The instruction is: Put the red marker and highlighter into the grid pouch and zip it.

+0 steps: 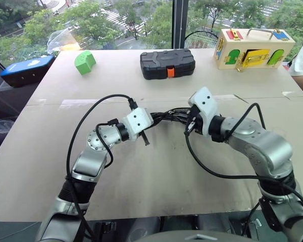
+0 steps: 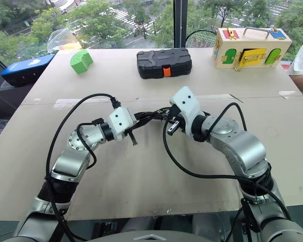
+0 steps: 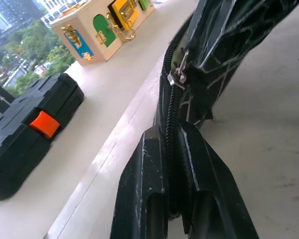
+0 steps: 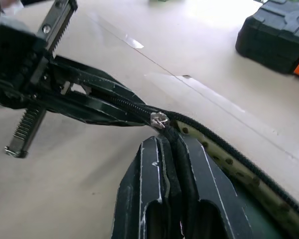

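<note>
On the far left edge of the counter (image 1: 50,166) lies a blue flat case (image 1: 26,69), and just inside it a green block (image 1: 84,62). Nearer the middle, the left claw (image 3: 173,149) is pressed together on the zipper end of the grid pouch (image 3: 224,45), which hangs above the counter, stretched between the two arms. The right wrist view shows the silver zipper slider (image 4: 159,120) sitting on the teeth right by the left claw's tips, with the open, pale dotted lining of the pouch running away from it. The right claw (image 4: 170,144) is clamped shut on the pouch's zipper edge just behind that slider. Behind the arms, at the counter's far centre, rests a black hard case (image 1: 167,63) with an orange latch, and at far right stands a wooden latch box (image 1: 252,49) with coloured doors
</note>
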Controlling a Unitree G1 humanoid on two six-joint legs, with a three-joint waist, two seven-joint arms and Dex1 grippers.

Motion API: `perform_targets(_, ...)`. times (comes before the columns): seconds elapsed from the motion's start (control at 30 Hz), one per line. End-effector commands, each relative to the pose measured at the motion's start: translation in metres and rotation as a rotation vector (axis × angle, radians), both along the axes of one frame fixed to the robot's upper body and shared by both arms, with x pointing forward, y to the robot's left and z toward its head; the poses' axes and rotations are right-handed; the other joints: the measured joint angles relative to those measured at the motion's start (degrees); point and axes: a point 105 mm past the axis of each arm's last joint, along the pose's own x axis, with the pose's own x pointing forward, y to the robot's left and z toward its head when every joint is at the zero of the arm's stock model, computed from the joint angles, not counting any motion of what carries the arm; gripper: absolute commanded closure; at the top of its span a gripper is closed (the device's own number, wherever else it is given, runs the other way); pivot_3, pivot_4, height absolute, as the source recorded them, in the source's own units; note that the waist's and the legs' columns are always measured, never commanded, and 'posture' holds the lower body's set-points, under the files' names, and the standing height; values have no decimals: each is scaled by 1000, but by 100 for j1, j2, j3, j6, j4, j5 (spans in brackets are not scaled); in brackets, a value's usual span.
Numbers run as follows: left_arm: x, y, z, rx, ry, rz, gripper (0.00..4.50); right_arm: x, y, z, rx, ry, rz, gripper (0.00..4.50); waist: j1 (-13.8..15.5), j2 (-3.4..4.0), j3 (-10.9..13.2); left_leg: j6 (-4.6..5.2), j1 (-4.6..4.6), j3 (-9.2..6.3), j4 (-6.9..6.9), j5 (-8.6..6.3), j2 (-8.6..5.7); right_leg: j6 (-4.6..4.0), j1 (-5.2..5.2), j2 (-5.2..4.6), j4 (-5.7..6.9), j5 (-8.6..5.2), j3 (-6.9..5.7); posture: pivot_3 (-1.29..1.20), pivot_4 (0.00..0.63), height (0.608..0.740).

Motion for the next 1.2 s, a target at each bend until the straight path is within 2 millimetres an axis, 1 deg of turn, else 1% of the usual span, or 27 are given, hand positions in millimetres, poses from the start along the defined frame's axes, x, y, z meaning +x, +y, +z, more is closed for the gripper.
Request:
perform_targets(0.03, 2, 5, 2, 21, -20, 20, 4500, -3, -10, 21, 65, -50, -19, 4434, 0, 0, 0, 0, 0, 0, 0, 0, 0, 0, 0, 0, 0, 0, 0, 0, 150, 740)
perform_targets(0.2, 0, 8, -1, 34, -21, 20, 4500, -1, -21, 19, 109, 3, -57, 4434, 6, 0, 0, 0, 0, 1, 0, 0, 0, 0, 0, 0, 1, 0, 1, 0, 150, 740)
perform_targets(0.33, 0, 9, -3, 58, -34, 20, 4500, 6, -43, 18, 142, 54, -138, 4434, 24, 0, 0, 0, 0, 2, 0, 0, 0, 0, 0, 0, 1, 0, 1, 0, 150, 740)
perform_targets(0.53, 0, 12, -6, 72, -39, 24, 4500, 6, -65, 17, 179, 107, -202, 4434, 82, 1, 0, 0, 0, 9, 0, 0, 0, 0, 0, 0, 1, 0, 2, 0, 150, 740)
perform_targets(0.6, 2, 14, -7, 76, -39, 33, 4500, 5, -80, 17, 202, 126, -240, 4434, 93, 0, 0, 0, 0, 10, 0, 0, 0, 0, 0, 0, 0, 0, 2, 0, 150, 740)
perform_targets(0.7, 5, 18, -9, 85, -41, 49, 4500, 5, -113, 12, 218, 155, -345, 4434, 95, 0, 0, 1, 0, 11, 1, 0, 0, 0, 1, -3, 0, 0, 2, 0, 150, 740)
perform_targets(0.8, 8, 20, -9, 91, -47, 58, 4500, 2, -142, 4, 182, 175, -446, 4434, 93, 0, 0, 1, 0, 17, 2, 0, 0, 0, 4, -3, 2, 0, 2, 0, 150, 740)
perform_targets(0.9, 11, 19, -9, 100, -66, 58, 4500, -5, -162, 2, 163, 185, -501, 4434, 83, 2, 1, 1, 1, 25, 1, 0, 2, 0, 6, -1, 3, 0, 2, 0, 150, 740)
perform_targets(0.97, 12, 17, -7, 108, -86, 51, 4500, -8, -166, 1, 150, 187, -508, 4434, 88, 3, 2, 1, 0, 29, 1, 0, 3, 0, 6, -3, 3, 0, 6, 0, 150, 740)
perform_targets(1.07, 8, 3, -6, 128, -132, -13, 4500, -14, -163, -4, 131, 202, -484, 4434, 91, 1, 1, 2, 0, 29, 1, -1, 3, 1, 7, -3, 0, 0, 6, 0, 150, 740)
perform_targets(1.1, 5, -3, -7, 138, -142, -45, 4500, -16, -165, -8, 109, 208, -489, 4434, 99, 1, 1, 2, 0, 29, 2, -1, 4, 1, 7, -3, 0, 0, 6, 0, 150, 740)
perform_targets(1.13, 2, -8, -9, 141, -146, -73, 4500, -21, -167, -14, 82, 221, -482, 3857, 110, 1, 0, 2, -1, 28, 1, -1, 4, 1, 7, -3, 0, 0, 5, 0, 150, 740)
perform_targets(1.17, 0, -13, -12, 147, -152, -93, 4500, -25, -168, -20, 56, 234, -479, 3528, 132, 0, 0, 2, -1, 28, 2, -1, 3, 1, 8, -5, -1, 0, 4, 0, 150, 740)
perform_targets(1.2, -4, -16, -16, 156, -138, -118, 4500, -30, -170, -26, 28, 245, -473, 3409, 145, 0, 0, 2, -2, 28, 2, -1, 1, 1, 8, -6, -3, 0, 4, 0, 150, 740)
